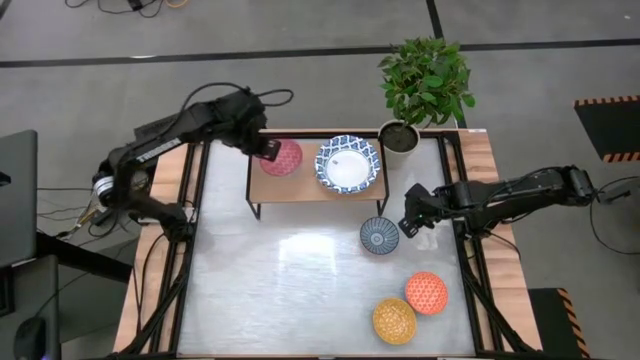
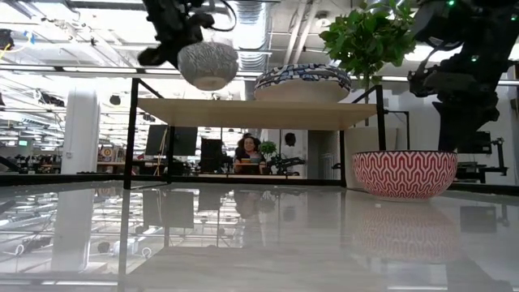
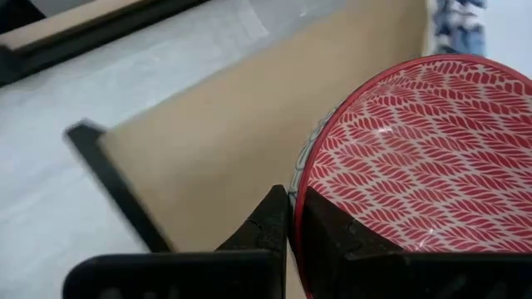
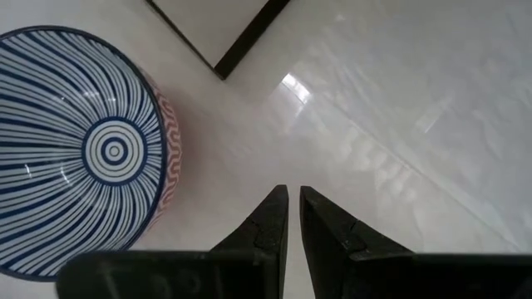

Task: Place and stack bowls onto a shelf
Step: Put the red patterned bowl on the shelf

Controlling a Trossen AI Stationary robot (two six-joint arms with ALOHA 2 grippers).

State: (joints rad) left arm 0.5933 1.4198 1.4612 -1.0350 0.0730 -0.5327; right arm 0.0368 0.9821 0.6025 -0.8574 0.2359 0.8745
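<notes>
My left gripper [image 1: 269, 150] is shut on the small pink-red bowl [image 1: 283, 158] over the left part of the light-wood shelf [image 1: 300, 190]. In the low view that bowl [image 2: 208, 63] hangs just above the shelf board [image 2: 259, 113]. A stack of wide blue-and-white bowls [image 1: 348, 164] rests on the shelf beside it. The grey-blue bowl [image 1: 379, 235], red-and-white outside [image 2: 403, 173], stands on the table. My right gripper [image 1: 408, 224] hovers just right of it, slightly open and empty [image 4: 289, 193]. The orange-red bowl [image 1: 426, 292] and the yellow-orange bowl [image 1: 394, 320] sit near the table's near edge. My left gripper [image 3: 288, 195] pinches the pink-red bowl's rim [image 3: 301, 170] on its left side, with one finger [image 3: 332, 237] inside the bowl and the other [image 3: 268, 224] outside its wall. The fingers slant down from the table's left. The bowl is lifted clear of the shelf, mouth up.
A potted plant [image 1: 400, 135] stands at the shelf's far right corner. The shelf's black legs [image 2: 131, 134] reach down to the glossy table top [image 1: 300, 290]. People sit in the room beyond the table [image 2: 247, 154].
</notes>
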